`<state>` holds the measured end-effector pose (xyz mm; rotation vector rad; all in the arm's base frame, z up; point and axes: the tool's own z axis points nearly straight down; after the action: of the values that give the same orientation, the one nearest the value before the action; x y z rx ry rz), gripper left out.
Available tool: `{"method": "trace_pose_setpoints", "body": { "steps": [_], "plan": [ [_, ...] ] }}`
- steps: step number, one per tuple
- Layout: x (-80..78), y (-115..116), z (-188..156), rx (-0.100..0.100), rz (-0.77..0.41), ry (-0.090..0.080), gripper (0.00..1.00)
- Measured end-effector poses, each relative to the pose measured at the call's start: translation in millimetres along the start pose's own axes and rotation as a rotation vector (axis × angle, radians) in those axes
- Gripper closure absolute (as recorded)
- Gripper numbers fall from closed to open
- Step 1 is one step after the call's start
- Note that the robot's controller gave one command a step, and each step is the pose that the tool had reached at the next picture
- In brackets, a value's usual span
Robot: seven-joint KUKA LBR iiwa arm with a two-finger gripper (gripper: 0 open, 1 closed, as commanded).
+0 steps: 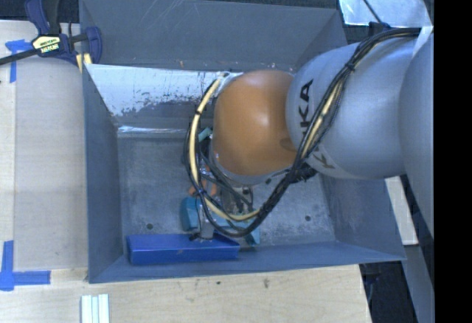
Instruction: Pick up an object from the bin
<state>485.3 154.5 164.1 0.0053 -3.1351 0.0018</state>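
Because the arm (361, 115) comes in from the right and bends steeply down, its orange cover (251, 122) and looped cables (198, 137) sit directly above the hand (215, 229), which is low in the bin (99, 181), close to the near wall. How far the hand is open I cannot tell, since wrist and cabling hide it, and nothing can be seen held in it.

Nearest to it is a long, flat blue block (169, 249), lying lengthwise along the foot of the near wall, with its right end seemingly just under the hand. A small teal piece (192, 212) lies just beside the hand on its left.

The block probably rests there because the bin's sloping walls let loose things slide down to the floor's edges. I judge it the likely target — though its place against the wall leaves little room on the near side, so a grasp across its width may scrape the wall. The pick is not yet done: the block lies flat on the bin floor.
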Motion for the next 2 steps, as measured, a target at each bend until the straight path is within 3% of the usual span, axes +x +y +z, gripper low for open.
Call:
{"method": "trace_pose_setpoints", "body": {
  "steps": [1,2],
  "plan": [
    [-1.9,-0.7,-4.6,-0.002,0.003,-0.008,0.0],
    [-2.8,-13.5,27.2,-0.002,-0.073,-0.009,0.0]
  ]
}}
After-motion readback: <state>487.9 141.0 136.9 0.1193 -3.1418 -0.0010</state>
